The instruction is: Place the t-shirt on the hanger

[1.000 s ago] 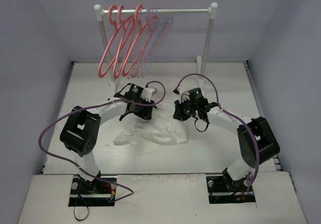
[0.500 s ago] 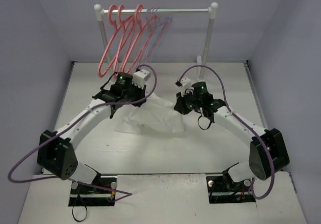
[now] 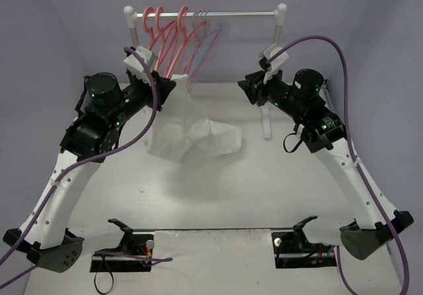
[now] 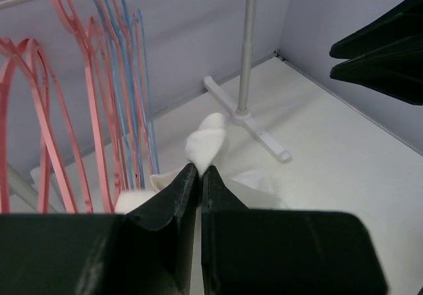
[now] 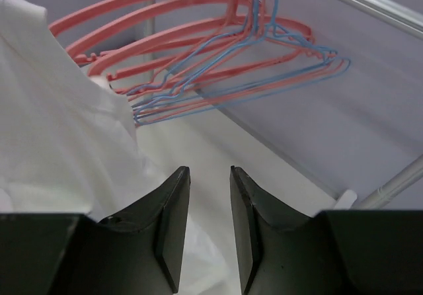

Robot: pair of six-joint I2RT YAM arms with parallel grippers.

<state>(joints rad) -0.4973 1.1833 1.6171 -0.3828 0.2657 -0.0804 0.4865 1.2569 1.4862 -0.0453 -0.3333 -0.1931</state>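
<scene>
The white t-shirt point(image 3: 188, 126) hangs from my left gripper point(image 3: 177, 80), which is shut on a fold of it and holds it up in front of the hangers; its lower part hangs clear of the table. In the left wrist view the gripper point(image 4: 199, 169) pinches a white tuft point(image 4: 206, 143). Thin light-blue hangers hang on the rail among pink ones; they also show in the left wrist view point(image 4: 125, 77) and the right wrist view point(image 5: 218, 57). My right gripper point(image 3: 248, 86) is open and empty, right of the shirt. In its own view point(image 5: 210, 170) the shirt point(image 5: 53, 143) lies to the left.
Several thicker pink hangers point(image 3: 158, 50) hang at the left of the white rack's rail point(image 3: 244, 14). The rack's right post point(image 3: 274, 57) and its foot point(image 3: 266, 120) stand just behind my right gripper. Grey walls enclose the table on three sides.
Both arms rose from the table. My left gripper lifted the shirt up and left, toward the hangers. My right gripper moved up and right, away from the shirt.
</scene>
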